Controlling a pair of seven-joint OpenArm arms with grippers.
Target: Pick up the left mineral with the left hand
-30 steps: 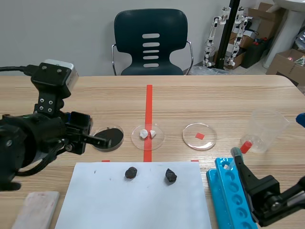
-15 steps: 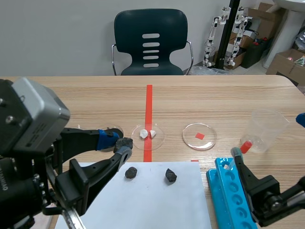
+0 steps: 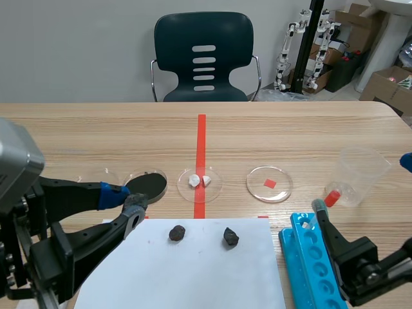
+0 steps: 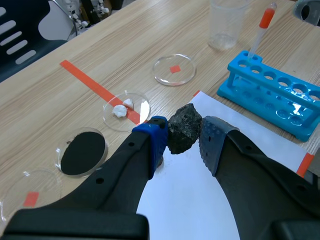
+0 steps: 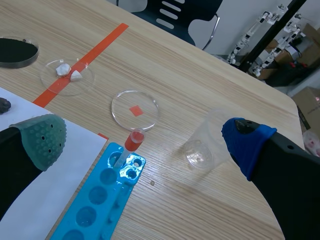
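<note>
My left gripper [image 3: 127,200]: fingers nearly shut, pinching a dark mineral, at far left edge of white sheet [image 3: 193,277]. Left mineral [image 3: 177,232] lies on sheet just ahead of me, clear of my pads. Right mineral [image 3: 230,237] beside it on sheet. My right gripper [image 5: 145,142]: spread wide, blue rack [image 5: 100,200] ahead on surface [image 3: 290,138].

The wooden table [image 3: 290,135] is carrying a white paper sheet [image 3: 193,270] at lower centre and a blue tube rack [image 3: 315,264] at lower right. A clear plastic cup [image 3: 357,174] is standing at right. A black-powder petri dish [image 3: 149,184], a white-fragment dish [image 3: 199,181] and a red-square dish [image 3: 269,183] are sitting in a row across mid-frame.
</note>
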